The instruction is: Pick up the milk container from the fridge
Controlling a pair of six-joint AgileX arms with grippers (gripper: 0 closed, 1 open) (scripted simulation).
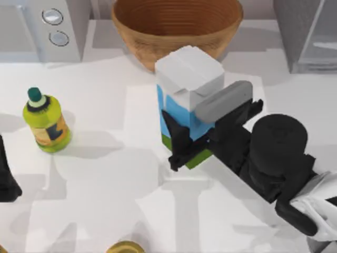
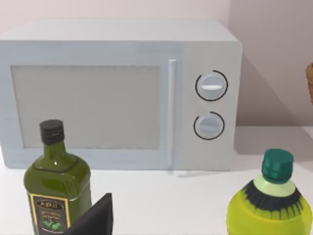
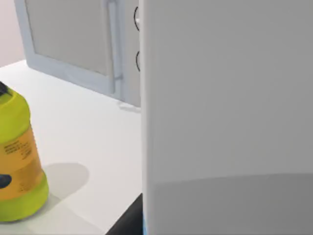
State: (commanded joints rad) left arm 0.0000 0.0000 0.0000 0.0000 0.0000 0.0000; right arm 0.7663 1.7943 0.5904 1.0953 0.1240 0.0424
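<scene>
The milk container (image 1: 189, 79), a white gable-top carton with blue sides and a green base, stands upright in the middle of the table in the top view. My right gripper (image 1: 202, 124) is shut on it, one black finger across its front face and the other on its right side. In the right wrist view the carton's white wall (image 3: 225, 98) is very close. The fridge (image 1: 308, 37), a grey box with a pale glassy panel, is at the back right, apart from the carton. My left gripper (image 1: 5, 182) is parked at the table's left edge.
A yellow-green bottle (image 1: 46, 124) with a dark green cap stands at the left. A light grey appliance with two knobs (image 1: 52, 26) is at the back left, a wooden bowl (image 1: 176, 29) behind the carton. A dark olive bottle (image 2: 56, 181) stands near my left arm.
</scene>
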